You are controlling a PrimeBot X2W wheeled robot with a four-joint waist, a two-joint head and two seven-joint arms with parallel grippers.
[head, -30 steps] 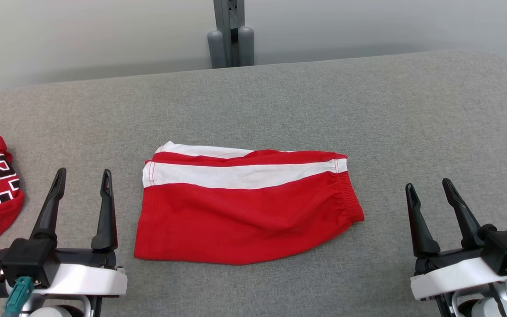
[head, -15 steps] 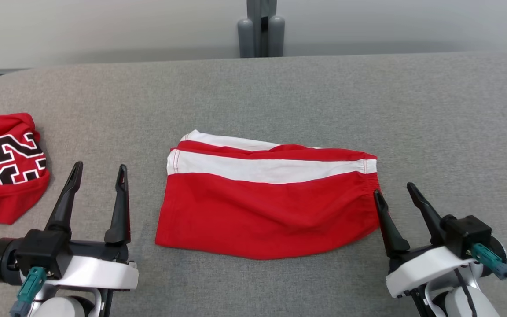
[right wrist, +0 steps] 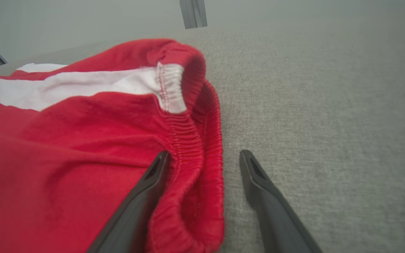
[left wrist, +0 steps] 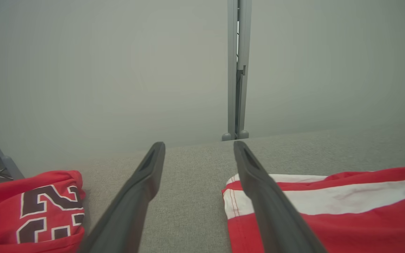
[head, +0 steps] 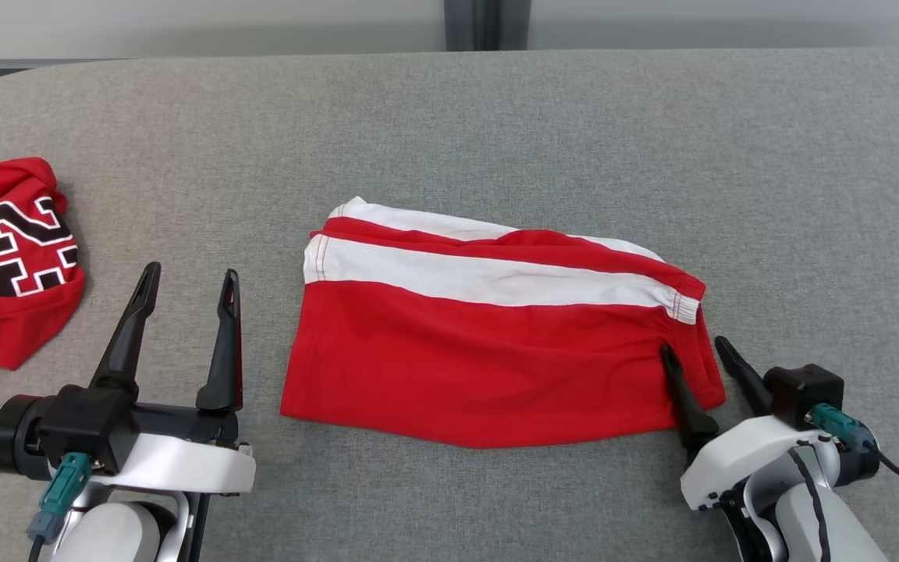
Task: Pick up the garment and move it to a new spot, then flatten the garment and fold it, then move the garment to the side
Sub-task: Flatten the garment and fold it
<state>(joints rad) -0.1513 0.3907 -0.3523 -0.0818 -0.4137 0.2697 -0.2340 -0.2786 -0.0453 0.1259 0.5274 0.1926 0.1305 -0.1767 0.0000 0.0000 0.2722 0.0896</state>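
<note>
The garment [head: 488, 351] is a pair of red shorts with a white stripe, lying folded flat in the middle of the grey padded table [head: 496, 117]. My right gripper [head: 692, 344] is open at its right end. One finger rests over the red cloth and the other is on the bare table, so the elastic waistband [right wrist: 195, 151] lies between them. In the right wrist view the right gripper [right wrist: 204, 152] straddles this bunched edge of the garment [right wrist: 65, 147]. My left gripper [head: 193, 271] stands open and holds nothing, just left of the garment's hem [left wrist: 346, 211].
A crumpled red jersey [head: 5, 257] with black-and-white numbers lies at the table's left edge, also seen as the jersey [left wrist: 30, 207] beside my left gripper [left wrist: 199, 144]. A grey post [head: 487, 23] stands behind the table's far edge. Bare table stretches to the right and back.
The head camera has tilted down and turned. My right gripper has moved left and forward onto the garment's waistband edge, still open. The left gripper keeps its place beside the hem.
</note>
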